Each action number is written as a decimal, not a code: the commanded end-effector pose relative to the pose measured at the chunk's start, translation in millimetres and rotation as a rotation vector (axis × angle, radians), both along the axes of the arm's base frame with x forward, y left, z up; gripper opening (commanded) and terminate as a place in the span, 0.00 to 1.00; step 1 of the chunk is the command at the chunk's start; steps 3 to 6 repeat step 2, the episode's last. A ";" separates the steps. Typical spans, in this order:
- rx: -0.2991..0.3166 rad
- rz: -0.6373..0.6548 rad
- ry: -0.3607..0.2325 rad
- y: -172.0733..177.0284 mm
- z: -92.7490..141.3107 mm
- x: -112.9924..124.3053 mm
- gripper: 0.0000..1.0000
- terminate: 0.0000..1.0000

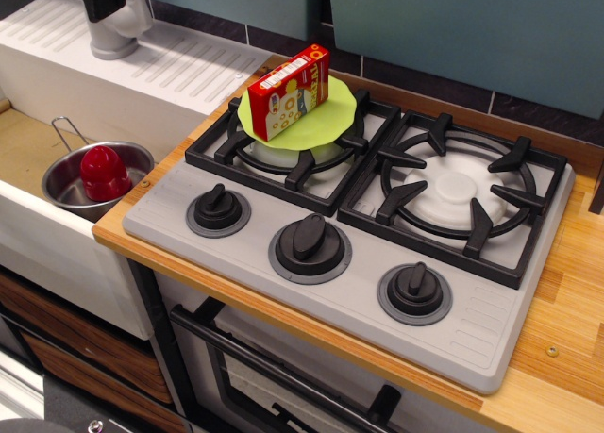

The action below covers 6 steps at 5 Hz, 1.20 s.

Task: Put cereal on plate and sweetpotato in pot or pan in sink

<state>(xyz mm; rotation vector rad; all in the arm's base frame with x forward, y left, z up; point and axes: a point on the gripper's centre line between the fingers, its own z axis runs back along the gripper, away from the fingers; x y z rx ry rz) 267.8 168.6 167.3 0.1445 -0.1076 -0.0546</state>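
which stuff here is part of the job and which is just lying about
Job: red cardboard cereal box; lime-green wavy plate; dark-red plastic sweetpotato; shiny steel pot; white sink.
Lying about: black stove knobs; right burner grate; grey faucet.

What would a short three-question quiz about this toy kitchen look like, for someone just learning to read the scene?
1. True or false: the cereal box lies on the green plate.
2. Where does the plate rest: A) sink, B) stove burner, C) drainboard?
3. What red thing sits inside the steel pot?

Key: 1 true. 2 B, the rear left burner. 3 the sweetpotato; the pot stands in the sink.
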 end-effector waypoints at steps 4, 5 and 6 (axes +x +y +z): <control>0.041 0.003 -0.062 -3.0 19.7 7.4 1.00 1.00; 0.041 0.003 -0.062 -3.0 19.7 7.4 1.00 1.00; 0.041 0.003 -0.062 -3.0 19.7 7.4 1.00 1.00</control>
